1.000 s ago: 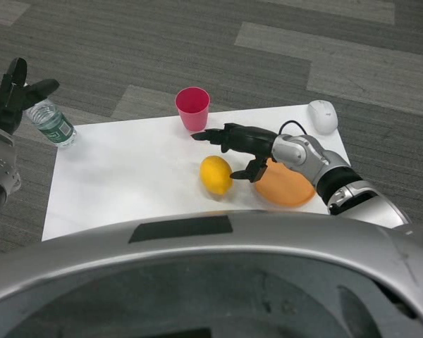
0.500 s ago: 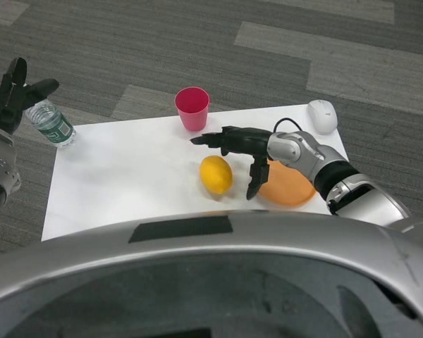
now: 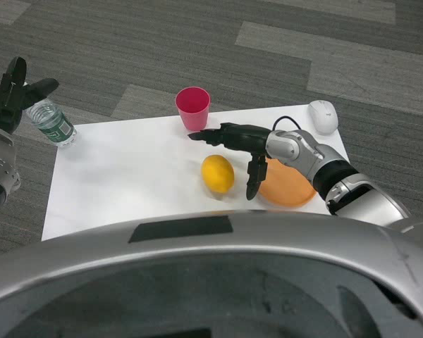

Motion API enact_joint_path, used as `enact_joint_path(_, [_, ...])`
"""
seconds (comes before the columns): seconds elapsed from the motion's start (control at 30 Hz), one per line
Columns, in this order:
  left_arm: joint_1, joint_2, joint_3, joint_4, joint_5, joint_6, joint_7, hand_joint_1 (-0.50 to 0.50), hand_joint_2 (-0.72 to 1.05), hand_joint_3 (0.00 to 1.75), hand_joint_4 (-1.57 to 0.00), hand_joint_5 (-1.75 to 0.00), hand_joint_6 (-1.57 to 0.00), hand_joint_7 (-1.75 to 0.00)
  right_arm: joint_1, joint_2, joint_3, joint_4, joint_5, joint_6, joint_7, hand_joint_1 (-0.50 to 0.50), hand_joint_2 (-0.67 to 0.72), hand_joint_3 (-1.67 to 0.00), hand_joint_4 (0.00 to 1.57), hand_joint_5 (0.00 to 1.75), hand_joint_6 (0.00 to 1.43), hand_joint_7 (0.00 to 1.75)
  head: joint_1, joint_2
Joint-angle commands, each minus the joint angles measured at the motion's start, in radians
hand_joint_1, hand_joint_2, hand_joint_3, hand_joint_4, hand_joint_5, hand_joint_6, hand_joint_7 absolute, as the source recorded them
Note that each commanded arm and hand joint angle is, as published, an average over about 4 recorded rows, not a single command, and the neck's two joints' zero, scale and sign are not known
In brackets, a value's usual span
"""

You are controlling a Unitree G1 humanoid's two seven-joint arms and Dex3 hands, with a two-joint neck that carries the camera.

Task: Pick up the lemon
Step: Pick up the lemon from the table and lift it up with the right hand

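The lemon (image 3: 218,174) lay on the white table (image 3: 127,176), a little right of centre, just in front of the pink cup (image 3: 192,108) and just left of an orange plate (image 3: 287,184). The right hand (image 3: 234,149) hung over it, spread wide and holding nothing. Its upper fingers reached out flat past the far side of the fruit, toward the cup, and one digit pointed straight down beside the lemon's right end. From that angle I could not tell whether that digit touched the peel or stood just clear of it.

The risk, as I judged it, was in the closing. A lemon is smooth and rounded, and if the downward digit pressed on the end rather than the middle, the fruit could roll or squirt left across the table. The long fingers lay close to the cup, so a sweep inward might clip it and tip it. The plate's edge sat right under the wrist and could be nudged too.

The left hand (image 3: 10,91) waited, open, off the table's left corner near a water bottle (image 3: 51,122).
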Motion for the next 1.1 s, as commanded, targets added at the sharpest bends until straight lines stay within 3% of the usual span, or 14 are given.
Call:
enact_joint_path(0.03, [0.006,0.011,0.007,0.003,-0.004,0.002,0.003,0.5,0.96,0.07,-0.03,0.0,0.0,0.0,-0.016,-0.006,0.002,-0.006,0.01,0.008,-0.007,-0.08,-0.16,-0.34,0.03,0.75,0.0,0.0,-0.002,0.001])
enact_joint_path(0.37, [0.006,0.009,0.009,0.004,-0.003,0.002,0.003,0.5,0.96,0.09,-0.03,0.0,0.0,0.0,-0.062,0.011,0.077,0.065,0.03,0.038,-0.008,-0.07,-0.29,-0.56,0.03,0.68,0.0,0.0,-0.007,0.0])
enact_joint_path(0.57, [0.006,0.008,0.012,0.004,-0.002,0.001,0.003,0.5,0.96,0.09,-0.04,0.0,0.0,0.0,-0.091,0.022,0.132,0.108,0.057,0.047,-0.015,-0.04,-0.29,-0.56,0.03,0.68,0.0,0.0,-0.001,0.004])
enact_joint_path(1.1, [0.023,0.015,0.023,-0.002,-0.002,-0.001,0.003,0.5,0.96,0.09,-0.04,0.0,0.0,0.0,-0.106,0.055,0.133,0.191,0.057,0.048,-0.048,-0.04,-0.3,-0.65,0.03,0.68,0.0,0.0,0.02,0.005])
